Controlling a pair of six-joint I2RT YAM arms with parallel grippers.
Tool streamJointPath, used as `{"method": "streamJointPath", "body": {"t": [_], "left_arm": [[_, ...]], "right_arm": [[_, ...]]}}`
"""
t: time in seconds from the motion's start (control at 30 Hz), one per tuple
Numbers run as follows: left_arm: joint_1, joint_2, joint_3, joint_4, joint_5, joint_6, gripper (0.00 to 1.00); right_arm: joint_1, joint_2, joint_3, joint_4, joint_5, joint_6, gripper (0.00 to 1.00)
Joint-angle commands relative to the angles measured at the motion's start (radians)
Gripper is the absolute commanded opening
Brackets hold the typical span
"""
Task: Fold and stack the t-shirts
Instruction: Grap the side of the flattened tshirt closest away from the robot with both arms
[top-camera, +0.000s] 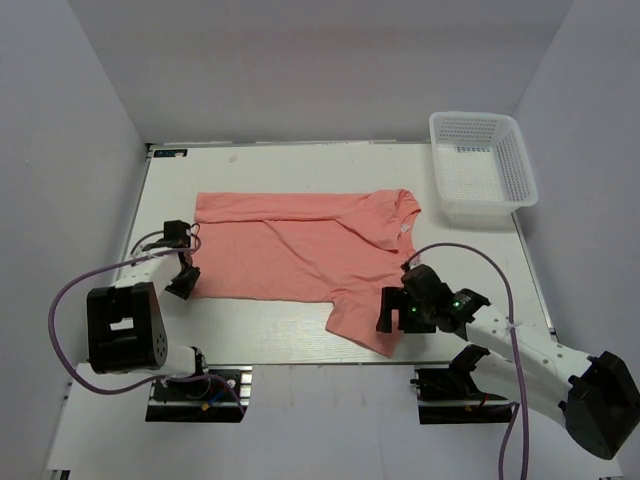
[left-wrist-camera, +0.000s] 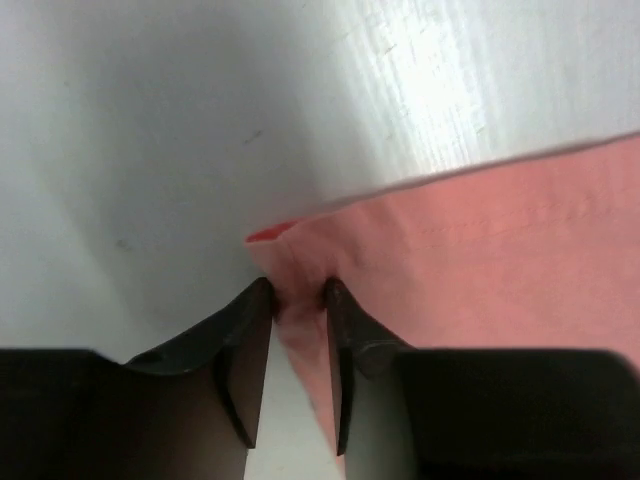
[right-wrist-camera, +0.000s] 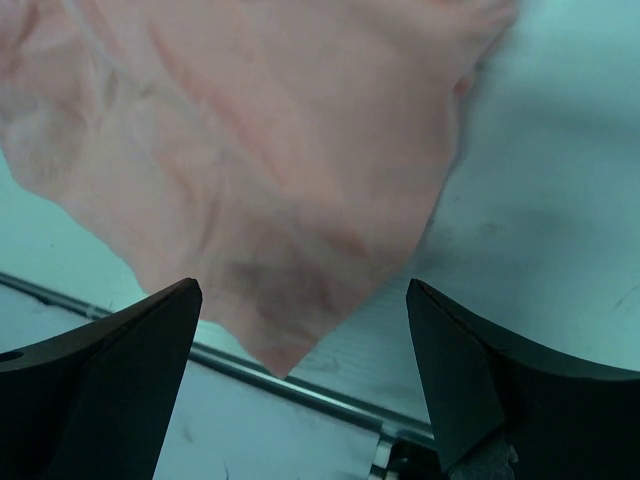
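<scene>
I have the salmon-pink t-shirt (top-camera: 290, 250) lying flat across the middle of the white counter (top-camera: 260, 320). It lies sideways, with its hem toward my left arm and its neck toward the right. One sleeve points down toward the near edge of the counter.

My left claw (top-camera: 183, 283) sits at the near-left corner of the shirt, low on the counter. In the left wrist view the two dark fingers (left-wrist-camera: 245, 330) stand narrow. A puckered ridge of pink cloth is pinched between their tips, right at the corner of the hem. The rest of that edge runs off to the right, flat on the white surface.

My right claw (top-camera: 392, 308) hangs by the near-right part of the shirt, just beside the sleeve that points at the near edge. In the right wrist view its fingers (right-wrist-camera: 110, 380) are spread wide and hold nothing. The pointed end of the sleeve shows in the gap between them, apart from both fingers. The tip of that sleeve lies close to the metal strip (right-wrist-camera: 300, 385) along the counter's edge.

A white mesh basket (top-camera: 483, 165) stands at the far-right corner, well apart from the shirt.
</scene>
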Motion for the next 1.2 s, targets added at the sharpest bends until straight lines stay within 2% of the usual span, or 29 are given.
{"method": "streamJointPath", "body": {"t": [0.0,0.1,0.27,0.4,0.47,0.53,0.63,0.7,0.87,1.07,1.17], "left_arm": [[0.007,0.035,-0.016,0.063,0.001,0.011,0.35],[0.007,0.064,-0.016,0.086,0.021,0.043,0.0],[0.007,0.053,-0.006,0.077,-0.009,0.054,0.0],[0.007,-0.014,-0.029,0.088,-0.009,0.063,0.0],[0.007,-0.048,-0.04,0.088,-0.009,0.063,0.0],[0.007,-0.062,-0.04,0.088,-0.009,0.063,0.0],[0.007,-0.073,-0.049,0.088,-0.009,0.063,0.0],[0.007,-0.082,-0.049,0.088,-0.009,0.072,0.0],[0.007,-0.103,-0.059,0.097,0.014,0.092,0.0],[-0.009,-0.138,-0.002,0.062,0.023,0.11,0.0],[0.0,-0.138,0.044,0.039,0.057,0.11,0.0]], "right_arm": [[0.055,-0.009,0.013,-0.037,-0.039,0.081,0.89],[0.099,0.019,0.006,-0.054,-0.02,0.126,0.89],[0.172,0.14,-0.01,-0.003,-0.051,0.204,0.86],[0.217,0.203,0.009,-0.017,-0.043,0.238,0.79],[0.224,0.223,0.018,-0.02,-0.022,0.249,0.59],[0.239,0.249,0.033,-0.037,0.014,0.296,0.27],[0.253,0.331,0.064,-0.118,0.082,0.359,0.14],[0.264,0.371,0.081,-0.129,0.098,0.388,0.0],[0.281,0.392,0.136,-0.178,0.165,0.402,0.0],[0.279,0.192,0.246,-0.149,0.285,0.28,0.0],[0.276,0.206,0.305,-0.129,0.318,0.235,0.0]]}}
